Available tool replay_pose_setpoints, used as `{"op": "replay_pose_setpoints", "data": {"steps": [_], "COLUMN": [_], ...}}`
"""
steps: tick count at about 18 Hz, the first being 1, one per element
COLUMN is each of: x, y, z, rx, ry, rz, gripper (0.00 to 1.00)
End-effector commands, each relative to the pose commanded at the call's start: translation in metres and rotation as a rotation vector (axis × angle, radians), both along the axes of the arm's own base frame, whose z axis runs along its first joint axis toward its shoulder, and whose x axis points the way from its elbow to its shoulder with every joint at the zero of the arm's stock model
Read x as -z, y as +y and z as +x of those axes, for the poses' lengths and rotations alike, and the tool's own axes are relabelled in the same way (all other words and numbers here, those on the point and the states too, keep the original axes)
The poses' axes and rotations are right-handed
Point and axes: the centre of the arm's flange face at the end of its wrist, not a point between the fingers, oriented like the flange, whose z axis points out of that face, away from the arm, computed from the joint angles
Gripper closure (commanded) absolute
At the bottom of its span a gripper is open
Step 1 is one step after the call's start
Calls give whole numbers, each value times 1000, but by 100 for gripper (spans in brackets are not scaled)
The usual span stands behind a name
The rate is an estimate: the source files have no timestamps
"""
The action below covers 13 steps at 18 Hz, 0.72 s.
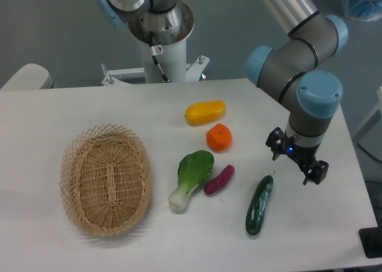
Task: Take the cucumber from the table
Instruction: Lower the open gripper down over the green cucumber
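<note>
The gripper (296,163) hangs above the table (71,114) with its fingers apart, holding nothing. The cucumber (259,204) lies flat just below and a bit left of them. Its long side points almost toward the fingers, stem end nearest.

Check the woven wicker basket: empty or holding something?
Empty. The oval woven wicker basket shows only bare weave inside; the long dark green cucumber lies outside it on the white table.

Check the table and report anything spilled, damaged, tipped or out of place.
Nothing stands out. The cucumber, bok choy, eggplant, orange and yellow fruit lie intact and apart on the table; the basket sits upright and empty. The gripper hangs beside the cucumber's stem end.
</note>
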Motion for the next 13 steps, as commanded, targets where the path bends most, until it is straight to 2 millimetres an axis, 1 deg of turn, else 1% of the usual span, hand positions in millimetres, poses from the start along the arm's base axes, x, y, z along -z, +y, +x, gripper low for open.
{"op": "replay_pose_setpoints", "data": {"steps": [5,8,11,13], "x": [-1,4,15,22], "y": [2,6,5,21], "z": [2,6,13,29], "rx": [3,-5,-17,-42], "ry": [1,-5,-29,-45], "rz": [2,-2,-11,-12], "gripper": [0,0,0,0]}}
